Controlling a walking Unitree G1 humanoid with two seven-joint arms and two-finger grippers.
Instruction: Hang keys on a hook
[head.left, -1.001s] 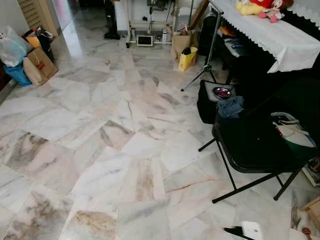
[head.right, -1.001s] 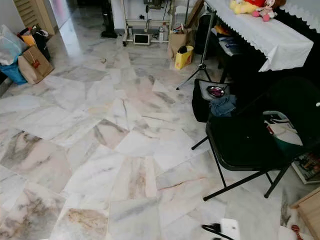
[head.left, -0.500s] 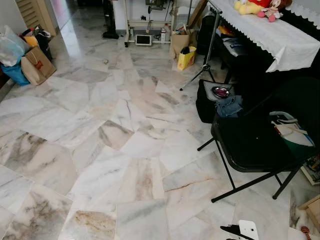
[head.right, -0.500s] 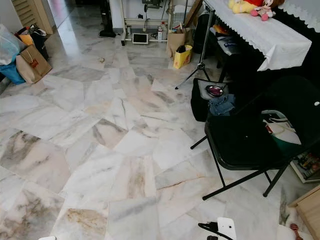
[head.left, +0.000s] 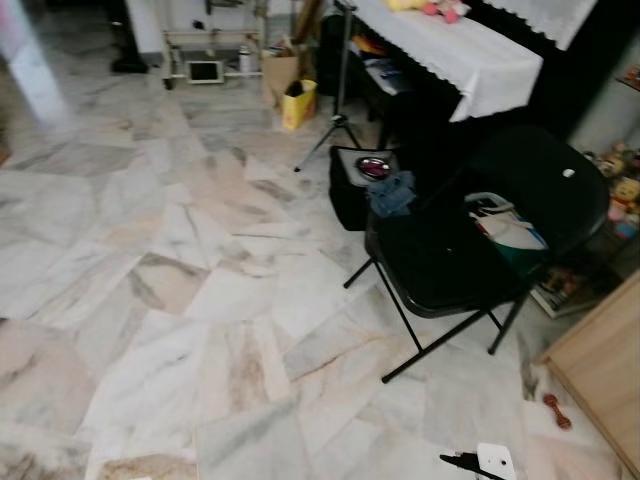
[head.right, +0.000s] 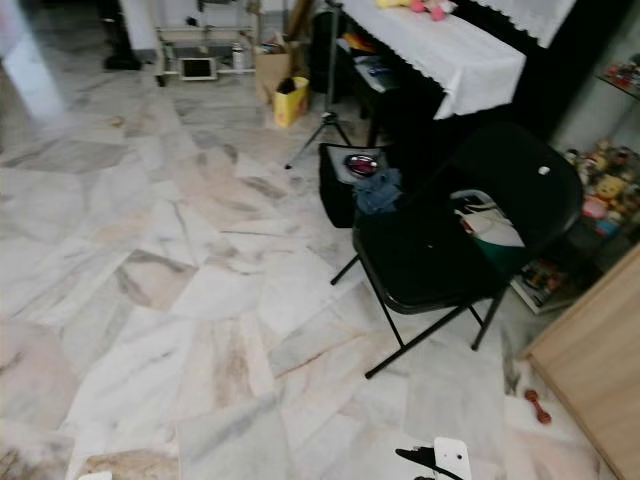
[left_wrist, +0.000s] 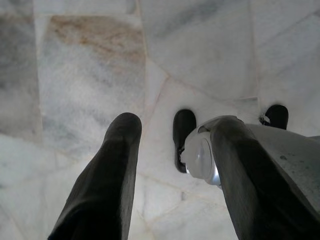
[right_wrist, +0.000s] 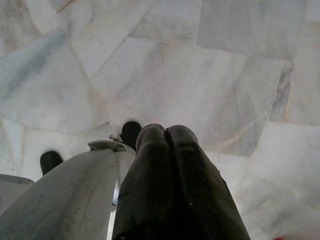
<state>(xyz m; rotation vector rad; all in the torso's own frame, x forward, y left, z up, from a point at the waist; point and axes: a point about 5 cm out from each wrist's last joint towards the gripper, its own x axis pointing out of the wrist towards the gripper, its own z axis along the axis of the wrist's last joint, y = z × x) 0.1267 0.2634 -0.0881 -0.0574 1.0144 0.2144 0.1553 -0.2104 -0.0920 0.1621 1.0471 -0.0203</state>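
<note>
My left gripper (left_wrist: 175, 128) hangs over the marble floor in the left wrist view. Its two black fingers (left_wrist: 107, 175) stand well apart, open, with nothing between them. My right gripper (right_wrist: 166, 134) also hangs above the floor in the right wrist view. Its fingers (right_wrist: 152, 165) are pressed together, shut, and I can make out nothing held between them. Beneath each gripper, my silver leg and black feet (left_wrist: 183, 131) stand on the tiles.
A black folding chair (head.left: 440, 265) with a bag (head.left: 505, 228) on its seat stands ahead on the right. Behind it are a black floor bag (head.left: 355, 190), a tripod (head.left: 335, 100) and a white-clothed table (head.left: 455, 55). Wooden furniture (head.left: 600, 370) is at the right. Marble floor (head.left: 150, 250) spreads wide on the left.
The whole picture has swung to the left, so the camera has turned. The chair now sits nearer the middle and the wooden furniture has come into view.
</note>
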